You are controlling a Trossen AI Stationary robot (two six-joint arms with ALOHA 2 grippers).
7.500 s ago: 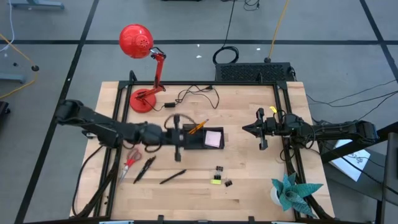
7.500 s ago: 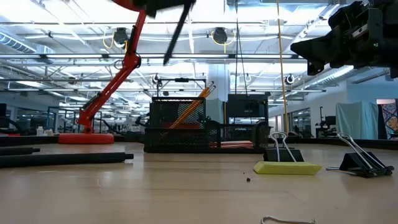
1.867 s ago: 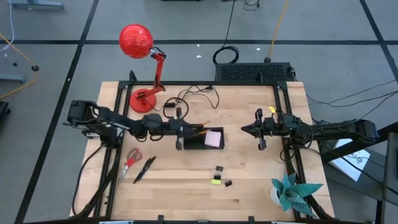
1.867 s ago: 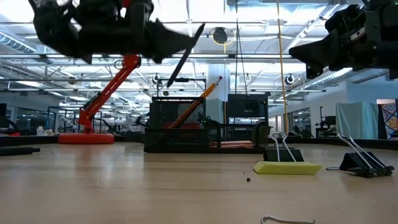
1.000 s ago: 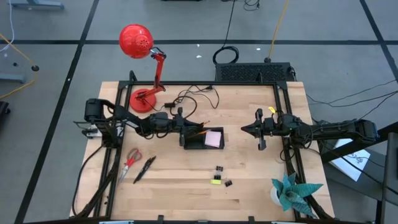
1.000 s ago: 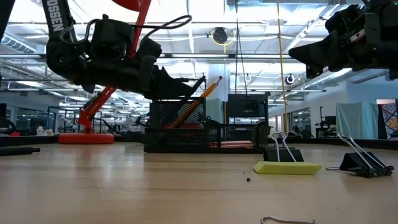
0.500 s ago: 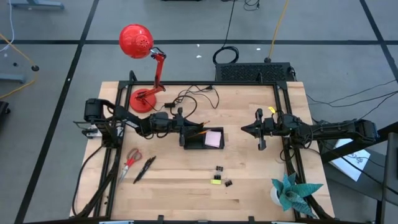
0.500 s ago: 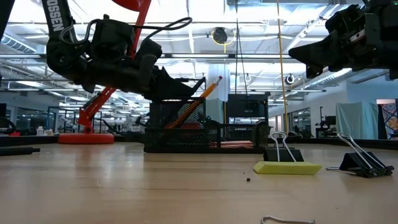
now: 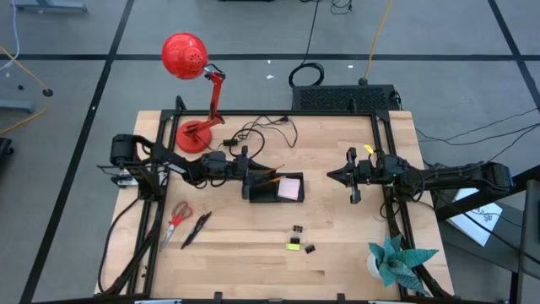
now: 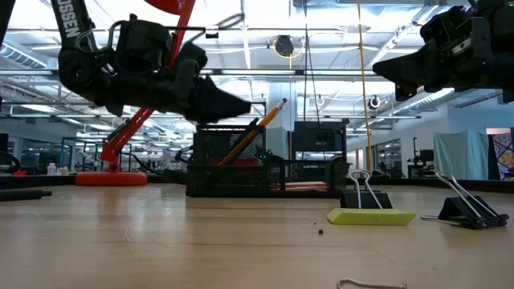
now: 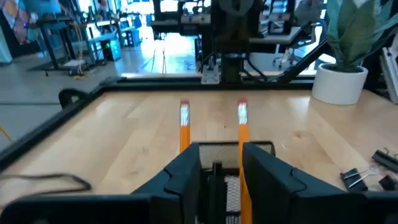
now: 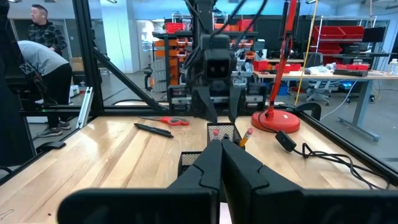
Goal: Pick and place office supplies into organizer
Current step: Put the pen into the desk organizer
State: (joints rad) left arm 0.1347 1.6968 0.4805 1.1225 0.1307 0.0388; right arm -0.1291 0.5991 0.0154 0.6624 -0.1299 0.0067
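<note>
The black mesh organizer sits mid-table with its tall compartment at its left end. Two orange pencils lean out of that compartment, and the pink sticky pad lies in the low section. My left gripper hovers open just above and left of the compartment. A slim dark piece shows low in its gap; what it is, I cannot tell. My right gripper waits shut, raised, right of the organizer. Red scissors and a black pen lie near the left side.
Two black binder clips and a yellow-green piece lie on the table nearer than the organizer. The red lamp's base and a black cable are behind it. The teal paper plant stands at the near right corner.
My left gripper has come down and shifted slightly toward the table's far edge. The black pen that stuck out from its fingertips toward the tall compartment no longer shows there in the low view.
</note>
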